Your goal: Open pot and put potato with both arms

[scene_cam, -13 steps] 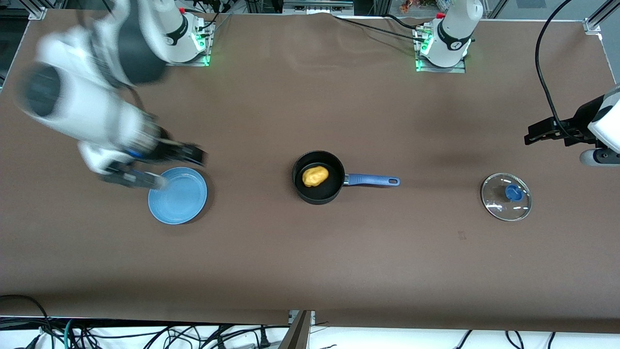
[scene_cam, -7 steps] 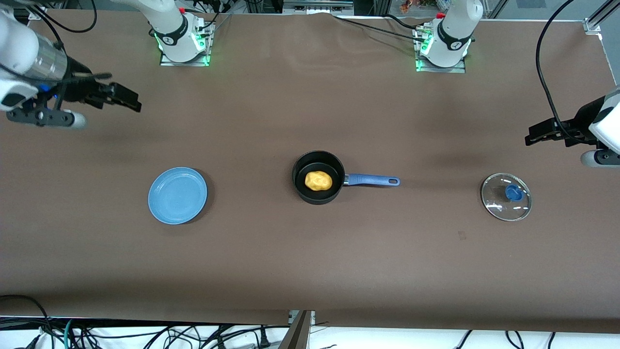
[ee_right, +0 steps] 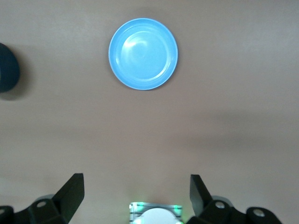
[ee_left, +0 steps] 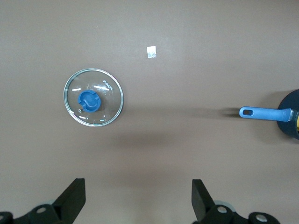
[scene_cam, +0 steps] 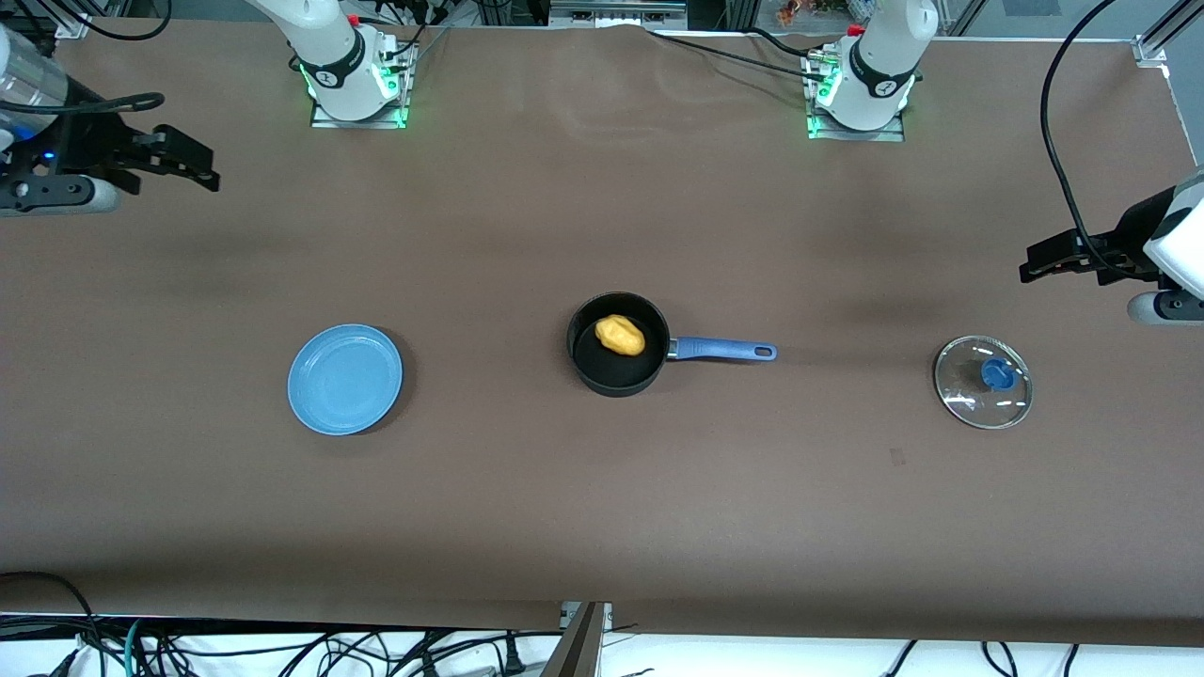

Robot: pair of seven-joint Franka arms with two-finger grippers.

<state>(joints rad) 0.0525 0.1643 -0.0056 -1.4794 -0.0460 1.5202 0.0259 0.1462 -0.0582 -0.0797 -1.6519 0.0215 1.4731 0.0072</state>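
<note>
The black pot point(scene_cam: 618, 366) stands uncovered at the table's middle, its blue handle point(scene_cam: 724, 351) pointing toward the left arm's end. The yellow-orange potato point(scene_cam: 620, 335) lies inside it. The pot's handle also shows in the left wrist view point(ee_left: 264, 113); its rim shows in the right wrist view point(ee_right: 8, 67). My right gripper point(scene_cam: 193, 165) is open and empty, raised at the right arm's end of the table. My left gripper point(scene_cam: 1039, 260) is open and empty, raised at the left arm's end, over bare table beside the glass lid point(scene_cam: 983, 382).
The glass lid with a blue knob point(ee_left: 93, 97) lies flat on the table near the left arm's end. A flat blue plate point(scene_cam: 344, 379) lies toward the right arm's end and shows in the right wrist view point(ee_right: 143, 53). A small white tag point(ee_left: 151, 52) lies near the lid.
My right arm has swung up and away from the blue plate to the table's end. The potato has shifted a little inside the pot. The left arm has not moved.
</note>
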